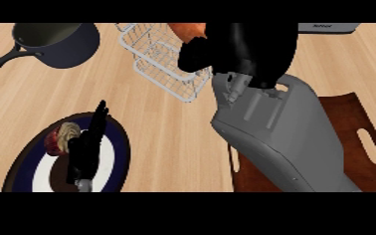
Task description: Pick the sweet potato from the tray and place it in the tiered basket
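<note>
Two hands show. Right hand [235,50] fingers curl round the orange sweet potato [188,30], holding it over the wire basket [158,59]; its grey forearm slants down from the basket, across the brown tray [352,124]. Left hand [89,139], well left of the basket, has fingers straight and together, pointing up over a blue-rimmed plate [121,154]. A dark pot [62,45] sits left of the basket.

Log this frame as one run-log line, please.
phase: placing | right hand: shut on sweet potato, over basket | left hand: open, resting over plate | tray: behind right forearm
</note>
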